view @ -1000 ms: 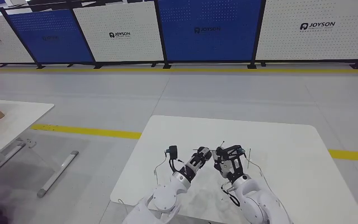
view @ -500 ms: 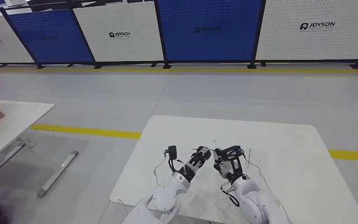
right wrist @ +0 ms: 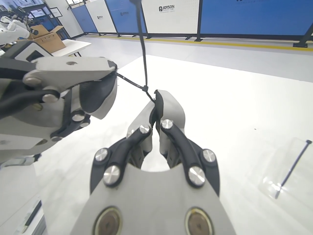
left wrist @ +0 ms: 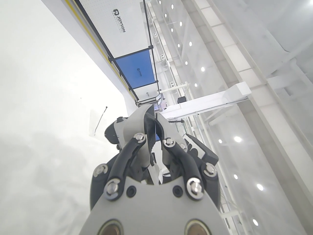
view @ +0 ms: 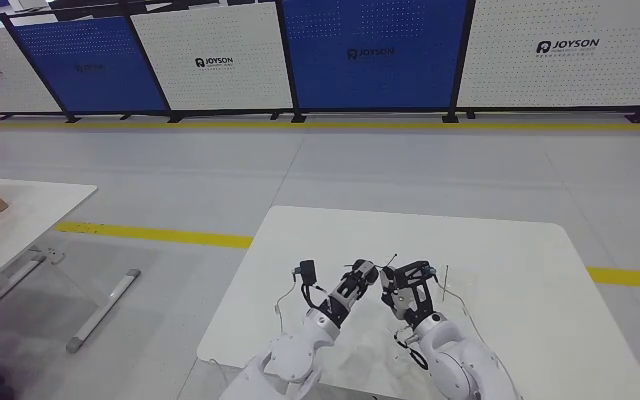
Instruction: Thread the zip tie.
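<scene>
Setup is sitting on a plain white table (view: 500, 240) on a pale grey shop floor, with a yellow line (view: 150, 234) running across the floor behind it. Blue and white pegboard panels (view: 375, 50) are standing in a row along the back. A second white table (view: 30, 200) is sitting off to one side, and a cardboard box (right wrist: 49, 37) is resting on it.

Counting things: three ties, two grippers, one clear bag.

The left gripper (left wrist: 155, 121) and right gripper (right wrist: 155, 99) are hanging tip to tip, over the middle of the table. Each is pinching shut on a different black zip tie (right wrist: 141, 37), the right one's strap running through the head of the left one's. The rest of the right one's strap is sticking up in the air between them, with its blocky head at the top.

The spare zip tie (right wrist: 296, 165) is lying flat on the clear bag (right wrist: 271, 179) just beside the right arm, with nothing touching it.
</scene>
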Robot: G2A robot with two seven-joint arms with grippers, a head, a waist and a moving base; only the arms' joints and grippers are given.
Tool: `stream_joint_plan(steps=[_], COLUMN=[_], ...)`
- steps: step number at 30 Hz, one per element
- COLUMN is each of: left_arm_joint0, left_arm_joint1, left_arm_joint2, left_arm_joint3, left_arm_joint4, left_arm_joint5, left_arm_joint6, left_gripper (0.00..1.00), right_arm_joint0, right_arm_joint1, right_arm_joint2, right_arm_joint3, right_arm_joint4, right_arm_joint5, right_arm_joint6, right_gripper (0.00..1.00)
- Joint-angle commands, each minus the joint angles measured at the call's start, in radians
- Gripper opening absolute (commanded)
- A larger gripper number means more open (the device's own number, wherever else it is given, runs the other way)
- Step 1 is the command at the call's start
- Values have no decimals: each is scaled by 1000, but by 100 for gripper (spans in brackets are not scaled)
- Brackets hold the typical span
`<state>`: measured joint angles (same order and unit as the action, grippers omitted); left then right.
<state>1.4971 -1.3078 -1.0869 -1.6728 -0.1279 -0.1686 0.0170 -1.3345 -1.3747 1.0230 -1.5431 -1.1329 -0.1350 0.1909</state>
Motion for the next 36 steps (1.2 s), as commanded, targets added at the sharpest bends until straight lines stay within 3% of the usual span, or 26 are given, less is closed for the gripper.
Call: stream_joint_plan(steps=[1, 23, 36], left_arm_joint0=[2, 33, 43], left_arm_joint1=[0, 2, 3], left_arm_joint2=[-1, -11, -15], left_arm_joint3=[-4, -59, -72], left_arm_joint4=[-2, 32, 39], left_arm_joint5=[-6, -32, -35], left_arm_joint6=[-2, 13, 18], left_gripper=[0, 0, 0], right_arm_joint0=[1, 1, -1], right_arm_joint1=[0, -1, 1], right_arm_joint2=[0, -2, -1], right_arm_joint3=[2, 43, 46], right_arm_joint4=[0, 18, 14], right_arm_joint5=[-2, -15, -13], right_arm_joint6=[0, 7, 9], right_gripper=[0, 0, 0])
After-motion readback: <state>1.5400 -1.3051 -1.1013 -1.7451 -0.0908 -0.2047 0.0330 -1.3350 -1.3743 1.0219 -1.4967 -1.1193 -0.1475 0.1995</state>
